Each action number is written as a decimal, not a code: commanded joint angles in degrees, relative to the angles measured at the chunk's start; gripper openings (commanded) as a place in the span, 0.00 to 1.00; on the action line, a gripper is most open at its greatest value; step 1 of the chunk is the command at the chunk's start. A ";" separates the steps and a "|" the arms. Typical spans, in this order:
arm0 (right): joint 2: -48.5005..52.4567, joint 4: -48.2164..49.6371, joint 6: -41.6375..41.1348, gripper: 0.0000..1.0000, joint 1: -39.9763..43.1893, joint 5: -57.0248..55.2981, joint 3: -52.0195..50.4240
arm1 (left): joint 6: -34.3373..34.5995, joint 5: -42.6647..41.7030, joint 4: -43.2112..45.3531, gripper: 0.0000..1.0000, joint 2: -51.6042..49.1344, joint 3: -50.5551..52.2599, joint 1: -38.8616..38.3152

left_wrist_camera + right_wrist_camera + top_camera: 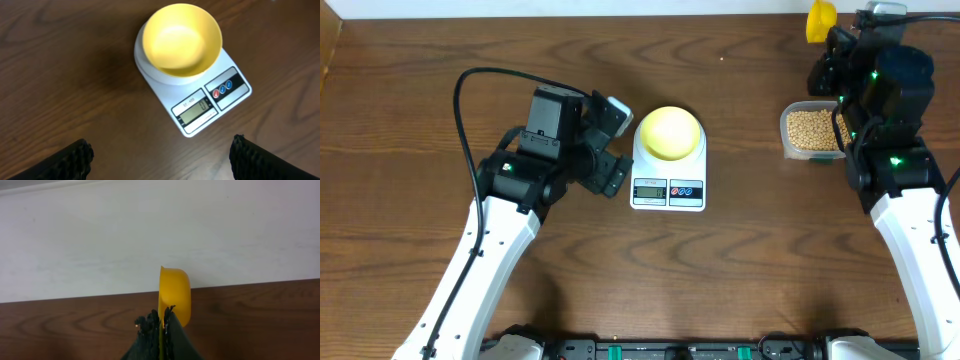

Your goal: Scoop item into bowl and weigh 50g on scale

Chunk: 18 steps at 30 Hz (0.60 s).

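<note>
The pale yellow bowl (pixel 668 133) (pixel 182 40) stands empty on the white scale (pixel 668 203) (pixel 235 97), whose display faces the table's front. My left gripper (pixel 618 145) (pixel 162 160) hovers open just left of the scale, nothing between its fingers (pixel 70 160). Tan beans, the item (pixel 810 127), fill a clear tub (pixel 786 132) at the right. My right gripper (pixel 836 42) (pixel 161 322) is behind that tub at the back edge, shut on the handle of a bright yellow scoop (pixel 820 20) (pixel 175 295). The scoop's cup is turned on its side.
A white wall (pixel 150 230) rises right behind the table's back edge, close to the scoop. The left arm's black cable (pixel 470 90) loops over the table to the left. Bare wood lies between the scale and the tub.
</note>
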State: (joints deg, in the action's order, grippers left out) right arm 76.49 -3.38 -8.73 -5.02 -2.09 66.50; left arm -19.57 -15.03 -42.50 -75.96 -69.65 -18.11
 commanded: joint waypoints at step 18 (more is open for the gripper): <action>0.52 0.81 -0.63 0.01 -0.33 0.39 0.90 | -2.89 -2.51 -2.69 0.89 0.37 1.09 0.02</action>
State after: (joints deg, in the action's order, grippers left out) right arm 76.49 -3.03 -8.73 -5.02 -2.07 66.50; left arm -21.47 -16.64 -45.17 -75.96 -69.41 -18.11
